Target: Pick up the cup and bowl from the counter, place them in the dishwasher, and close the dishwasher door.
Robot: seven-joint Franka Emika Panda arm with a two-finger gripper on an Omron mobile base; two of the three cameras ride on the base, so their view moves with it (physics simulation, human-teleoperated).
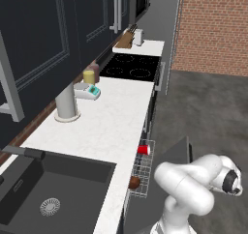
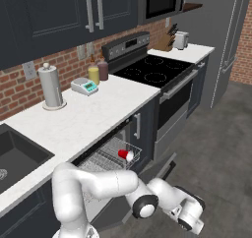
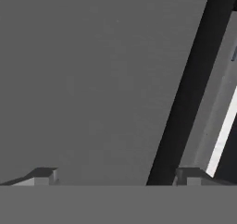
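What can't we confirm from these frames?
- Bowl in the rack: left base view shows it partly behind the counter edge; in right base view the arm covers that part of the rack.
- Dishwasher door: mostly behind the arm in both base views; its angle is unclear.
- Claw: hand view shows open tips against a flat grey surface; contact can't be judged.
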